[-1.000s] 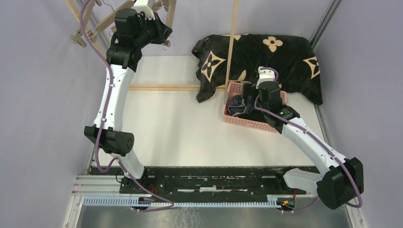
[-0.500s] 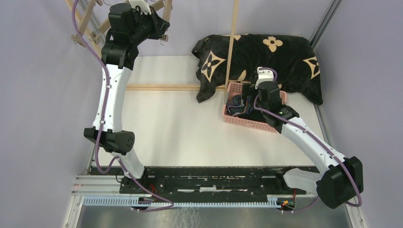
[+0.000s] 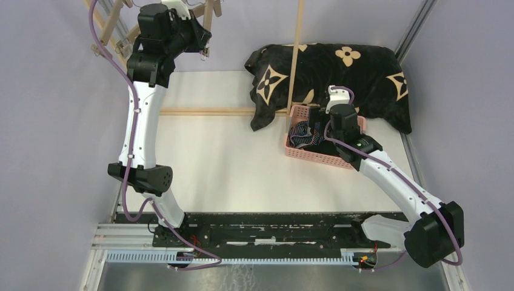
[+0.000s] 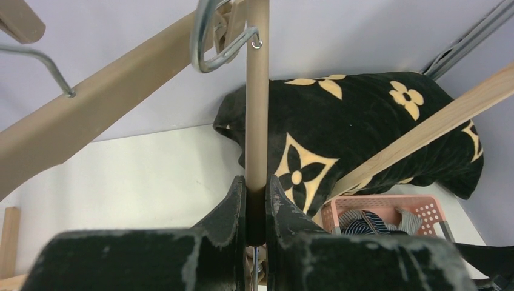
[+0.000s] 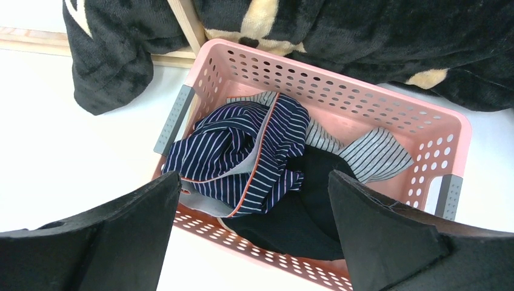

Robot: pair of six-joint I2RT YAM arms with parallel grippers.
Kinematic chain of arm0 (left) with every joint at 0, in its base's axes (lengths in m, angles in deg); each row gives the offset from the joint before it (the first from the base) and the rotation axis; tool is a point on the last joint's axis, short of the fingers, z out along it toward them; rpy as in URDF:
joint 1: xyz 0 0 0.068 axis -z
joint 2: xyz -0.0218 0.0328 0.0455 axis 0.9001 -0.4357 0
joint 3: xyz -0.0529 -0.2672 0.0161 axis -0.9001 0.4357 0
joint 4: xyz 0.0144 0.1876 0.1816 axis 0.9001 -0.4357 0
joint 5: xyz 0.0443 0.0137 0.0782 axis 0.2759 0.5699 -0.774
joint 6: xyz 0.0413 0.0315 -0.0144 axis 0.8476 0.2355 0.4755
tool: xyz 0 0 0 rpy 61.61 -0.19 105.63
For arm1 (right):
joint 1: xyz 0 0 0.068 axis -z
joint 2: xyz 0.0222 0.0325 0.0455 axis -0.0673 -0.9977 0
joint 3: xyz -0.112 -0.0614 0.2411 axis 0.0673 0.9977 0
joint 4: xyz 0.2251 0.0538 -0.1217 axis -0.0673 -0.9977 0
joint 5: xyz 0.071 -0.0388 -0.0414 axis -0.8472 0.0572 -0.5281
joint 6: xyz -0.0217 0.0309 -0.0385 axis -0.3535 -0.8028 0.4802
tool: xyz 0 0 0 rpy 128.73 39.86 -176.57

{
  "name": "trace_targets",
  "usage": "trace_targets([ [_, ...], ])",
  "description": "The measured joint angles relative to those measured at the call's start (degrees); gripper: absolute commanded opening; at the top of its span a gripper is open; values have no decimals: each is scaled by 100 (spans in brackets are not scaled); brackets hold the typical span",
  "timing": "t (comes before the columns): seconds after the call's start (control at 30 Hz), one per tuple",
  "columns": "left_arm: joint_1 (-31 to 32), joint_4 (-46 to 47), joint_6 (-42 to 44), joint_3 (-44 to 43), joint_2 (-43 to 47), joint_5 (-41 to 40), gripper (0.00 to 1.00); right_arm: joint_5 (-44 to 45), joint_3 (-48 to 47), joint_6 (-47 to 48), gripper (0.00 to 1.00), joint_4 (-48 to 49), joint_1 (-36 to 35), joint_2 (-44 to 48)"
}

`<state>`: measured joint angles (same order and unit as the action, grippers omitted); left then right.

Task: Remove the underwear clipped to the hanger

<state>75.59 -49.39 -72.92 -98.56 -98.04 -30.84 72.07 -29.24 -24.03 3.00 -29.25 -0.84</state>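
My left gripper [image 4: 256, 189] is raised at the far left corner and shut on the round wooden bar of the hanger [image 4: 257, 103]. A bare metal clip [image 4: 209, 45] hangs by the bar's top. No cloth shows on the hanger [image 3: 209, 15]. The underwear lies in a pink basket [image 5: 339, 79]: a navy striped pair [image 5: 242, 151] on top, a black pair [image 5: 303, 224] and a grey-white striped pair [image 5: 373, 154]. My right gripper [image 5: 253, 177] hovers above the basket, open, with nothing between its fingers.
A black flower-patterned blanket [image 3: 345, 66] lies behind the basket [image 3: 315, 159]. An upright wooden post [image 3: 296, 54] stands just left of the basket. A wooden slat [image 3: 206, 111] lies across the table. More wooden hangers [image 4: 91, 115] crowd the far left corner.
My left arm has drawn the hanger a little further back and to the left. The right arm and the basket have not moved.
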Motion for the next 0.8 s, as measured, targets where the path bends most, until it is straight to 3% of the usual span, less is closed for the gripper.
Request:
trace_targets([
  [0.43, 2, -195, 0, 52, -7, -608, 3, -125, 105, -2, 100, 52, -13, 0],
  [0.8, 2, -299, 0, -669, -428, -741, 3, -155, 175, -2, 100, 136, -92, 26],
])
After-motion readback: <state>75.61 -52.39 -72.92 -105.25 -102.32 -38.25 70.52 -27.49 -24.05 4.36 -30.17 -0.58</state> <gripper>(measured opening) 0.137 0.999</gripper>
